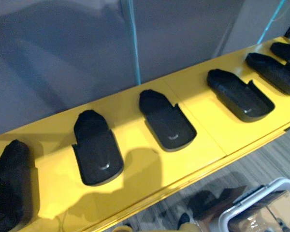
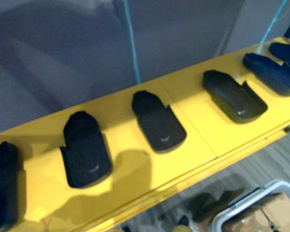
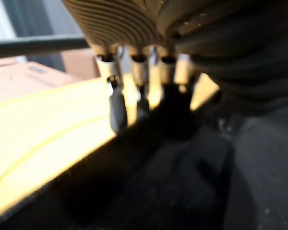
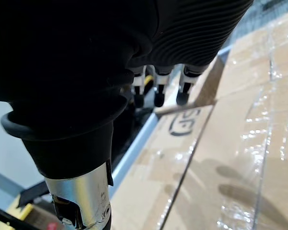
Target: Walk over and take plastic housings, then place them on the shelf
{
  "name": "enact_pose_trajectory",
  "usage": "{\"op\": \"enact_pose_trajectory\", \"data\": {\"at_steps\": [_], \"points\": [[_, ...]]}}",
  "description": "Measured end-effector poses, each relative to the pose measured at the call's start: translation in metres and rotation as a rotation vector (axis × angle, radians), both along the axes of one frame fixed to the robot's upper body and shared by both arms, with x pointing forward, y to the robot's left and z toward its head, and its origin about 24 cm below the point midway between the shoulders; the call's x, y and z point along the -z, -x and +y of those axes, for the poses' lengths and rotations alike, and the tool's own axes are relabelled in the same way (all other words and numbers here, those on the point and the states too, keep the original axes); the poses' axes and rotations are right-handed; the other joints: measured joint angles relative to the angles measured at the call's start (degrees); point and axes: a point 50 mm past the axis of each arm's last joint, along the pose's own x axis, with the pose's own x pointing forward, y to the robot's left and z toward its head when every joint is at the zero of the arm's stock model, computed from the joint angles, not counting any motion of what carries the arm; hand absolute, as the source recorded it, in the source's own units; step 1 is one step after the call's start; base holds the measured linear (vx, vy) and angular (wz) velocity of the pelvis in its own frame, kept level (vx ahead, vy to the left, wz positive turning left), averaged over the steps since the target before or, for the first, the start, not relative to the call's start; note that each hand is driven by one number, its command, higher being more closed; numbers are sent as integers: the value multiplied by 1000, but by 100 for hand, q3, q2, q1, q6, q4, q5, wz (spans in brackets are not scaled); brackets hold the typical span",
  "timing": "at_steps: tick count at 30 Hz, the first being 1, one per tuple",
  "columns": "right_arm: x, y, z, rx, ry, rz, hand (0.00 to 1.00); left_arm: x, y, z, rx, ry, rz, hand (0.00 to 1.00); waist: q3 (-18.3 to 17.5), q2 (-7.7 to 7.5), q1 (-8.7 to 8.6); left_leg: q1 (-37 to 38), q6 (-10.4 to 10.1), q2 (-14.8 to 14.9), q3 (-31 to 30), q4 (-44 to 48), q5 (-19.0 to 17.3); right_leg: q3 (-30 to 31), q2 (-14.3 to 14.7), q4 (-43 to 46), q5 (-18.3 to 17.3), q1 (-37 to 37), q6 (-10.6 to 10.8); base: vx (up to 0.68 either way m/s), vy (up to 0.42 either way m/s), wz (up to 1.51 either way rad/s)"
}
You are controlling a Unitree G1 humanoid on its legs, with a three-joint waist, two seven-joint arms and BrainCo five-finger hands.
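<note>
Several black plastic housings lie in a row on the yellow shelf: one left of centre, one in the middle, one to the right and more at the far right end. Another housing stands at the shelf's left end. My left hand is over that housing, close against it, with its fingers reaching down onto its dark edge. My right hand hangs beside cardboard boxes with relaxed fingers and nothing in it.
A grey wall rises behind the shelf, with a light blue strip running up it. Below the shelf's front edge stands a white-rimmed crate with cardboard boxes in it, on a grey striped floor.
</note>
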Motion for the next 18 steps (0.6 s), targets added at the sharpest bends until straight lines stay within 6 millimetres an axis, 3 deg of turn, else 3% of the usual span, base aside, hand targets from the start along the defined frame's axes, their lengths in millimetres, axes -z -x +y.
{"op": "enact_pose_trajectory", "data": {"at_steps": [9,11,14,18], "points": [[-6,2,-7,2,26,-15,0,1,11,3,-155,-198,-55,0,48,64,-39,6,-4,31,13,36,-20,13,12,63,-28,-17,-18,0,0,0],[-4,5,-6,11,25,-14,0,-12,10,6,-218,-298,-179,0,39,49,-40,9,-4,35,14,34,-20,13,17,63,-29,-15,-20,0,0,0],[3,14,4,15,15,-12,0,-53,-4,5,-300,-523,-479,0,14,21,-9,20,-4,35,0,28,-19,0,20,51,-29,14,-20,-6,0,1],[18,21,26,29,-46,0,0,-100,-26,-15,-260,-714,-837,0,-178,30,1,31,-4,8,-5,-16,-17,-10,20,-25,-9,41,6,0,0,0]]}}
